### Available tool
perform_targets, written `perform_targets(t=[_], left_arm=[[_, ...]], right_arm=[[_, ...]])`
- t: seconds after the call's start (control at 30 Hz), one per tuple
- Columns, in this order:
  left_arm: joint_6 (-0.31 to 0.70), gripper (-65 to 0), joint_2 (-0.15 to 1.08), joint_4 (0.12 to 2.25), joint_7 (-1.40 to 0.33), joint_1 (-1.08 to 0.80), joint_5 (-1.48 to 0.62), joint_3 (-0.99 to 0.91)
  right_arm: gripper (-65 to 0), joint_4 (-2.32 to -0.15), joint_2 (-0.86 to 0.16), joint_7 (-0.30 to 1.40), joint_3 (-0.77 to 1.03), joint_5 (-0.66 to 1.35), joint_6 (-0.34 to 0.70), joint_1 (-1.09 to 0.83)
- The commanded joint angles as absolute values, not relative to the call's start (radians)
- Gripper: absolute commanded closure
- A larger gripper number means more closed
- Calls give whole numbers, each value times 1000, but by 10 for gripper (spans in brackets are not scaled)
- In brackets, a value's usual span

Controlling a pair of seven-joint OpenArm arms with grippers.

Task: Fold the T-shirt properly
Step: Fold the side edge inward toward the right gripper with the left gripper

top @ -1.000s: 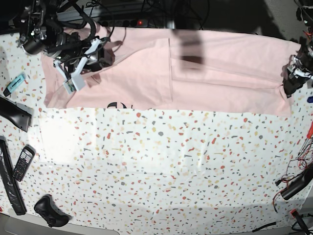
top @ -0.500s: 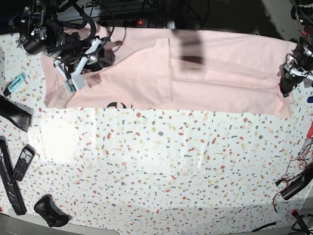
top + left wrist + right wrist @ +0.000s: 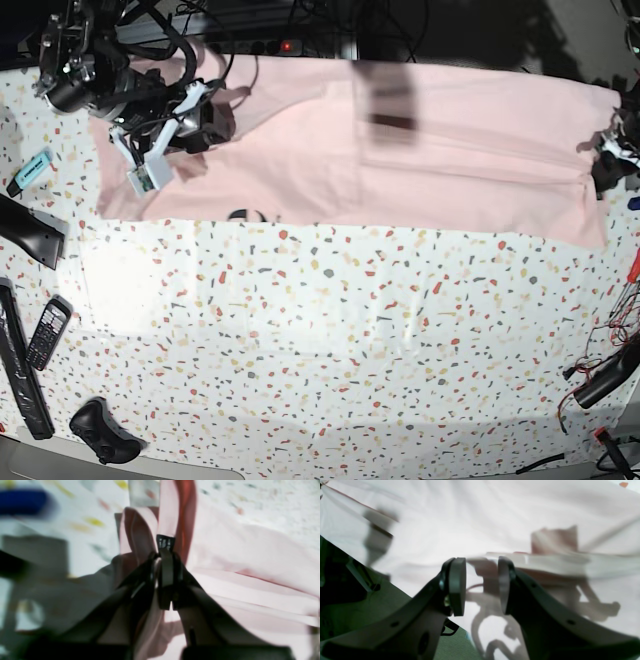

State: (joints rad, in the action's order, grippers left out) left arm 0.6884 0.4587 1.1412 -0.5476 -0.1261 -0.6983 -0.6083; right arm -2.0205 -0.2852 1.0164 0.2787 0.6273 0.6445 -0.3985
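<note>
2 pincers work the T-shirt (image 3: 400, 160), spread along the surface's (image 3: 330, 350) far edge. Left pincer (image 3: 166, 562) is clamped on its hem; right pincer (image 3: 480, 585) gapes over cloth, ungripped. Judged next: left draws the hem inward, while right stays open.

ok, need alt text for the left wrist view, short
Close-up of the left arm's black tool shut on a bunched fold of the pale pink cotton T-shirt, with a small black label showing just above the fingertips. Behind, blurred, is the white speckled terrazzo-pattern tabletop.
</note>
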Motion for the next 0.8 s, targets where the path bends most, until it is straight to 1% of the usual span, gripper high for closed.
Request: perform_targets(t=[0.0, 0.2, 0.27, 0.37, 0.4, 0.5, 0.63, 0.77], left_arm=[[698, 0, 487, 1158, -522, -115, -694, -614], [698, 0, 508, 1196, -506, -115, -685, -614], [698, 0, 507, 1255, -540, -130, -693, -614], [698, 0, 501, 1389, -616, -173, -766, -614], [683, 0, 493, 1443, -635, -193, -789, -614], [644, 0, 434, 1606, -669, -258, -832, -614], [643, 0, 311, 1795, -689, -327, -882, -613], [643, 0, 216, 1919, -767, -347, -952, -604]], right_arm=[[-208, -2036, -294, 995, 282, 640, 659, -388], [-208, -2036, -294, 995, 282, 640, 659, -374], [-208, -2036, -294, 994, 282, 640, 659, -373], [-208, -2036, -294, 994, 282, 640, 659, -371], [-208, -2036, -294, 994, 282, 640, 659, -368], [-208, -2036, -294, 992, 282, 640, 659, -364], [-208, -2036, -294, 991, 282, 640, 659, -363], [-208, -2036, -294, 991, 282, 640, 659, -363]])
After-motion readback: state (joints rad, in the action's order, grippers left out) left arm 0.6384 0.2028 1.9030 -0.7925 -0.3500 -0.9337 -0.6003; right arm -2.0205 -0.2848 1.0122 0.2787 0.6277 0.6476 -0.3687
